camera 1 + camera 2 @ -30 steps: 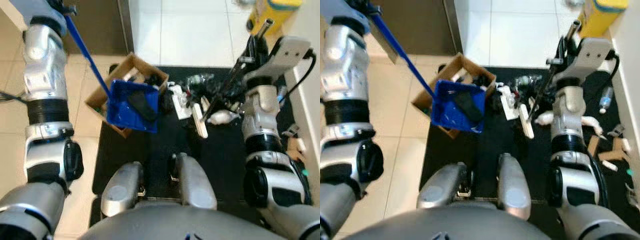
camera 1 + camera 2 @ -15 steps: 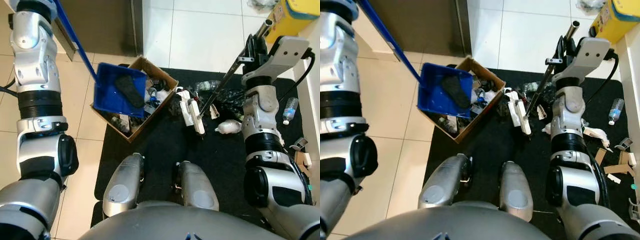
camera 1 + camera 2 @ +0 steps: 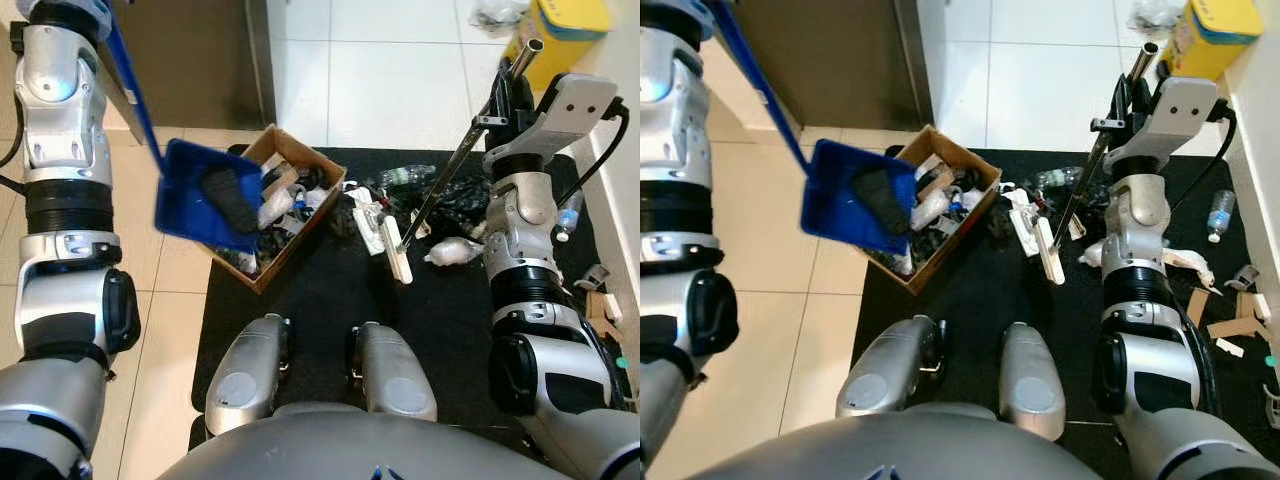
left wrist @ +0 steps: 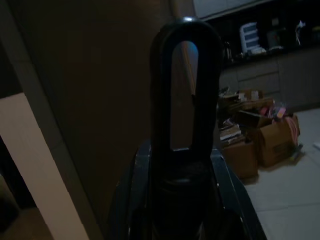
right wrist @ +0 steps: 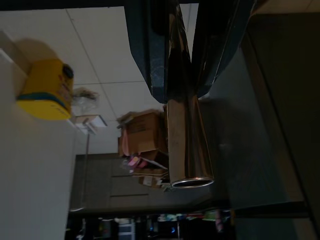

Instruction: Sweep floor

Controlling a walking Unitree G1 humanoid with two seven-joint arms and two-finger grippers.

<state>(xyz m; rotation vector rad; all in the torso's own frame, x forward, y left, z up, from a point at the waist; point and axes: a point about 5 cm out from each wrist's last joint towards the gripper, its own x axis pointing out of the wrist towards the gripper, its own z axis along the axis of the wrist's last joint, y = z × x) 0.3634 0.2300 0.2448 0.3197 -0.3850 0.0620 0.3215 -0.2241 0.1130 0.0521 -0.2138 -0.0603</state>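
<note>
I held the blue dustpan (image 3: pixel 200 195) left of centre over the cardboard box (image 3: pixel 290 215), left claw (image 4: pixel 186 165) clamped on its handle; tipping it slowly seemed best. Right claw (image 5: pixel 177 55) pinched the broom (image 3: pixel 440 195).

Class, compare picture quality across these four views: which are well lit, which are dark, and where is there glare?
Both eye views are bright and sharp on the blue dustpan. Left wrist view is dim, the handle loop a silhouette. Right wrist view is shadowed, with glare along the metal pole.

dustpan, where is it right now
In the left eye view the blue dustpan hangs on the robot's left, held up by the left gripper, at the left edge of the cardboard box.
</note>
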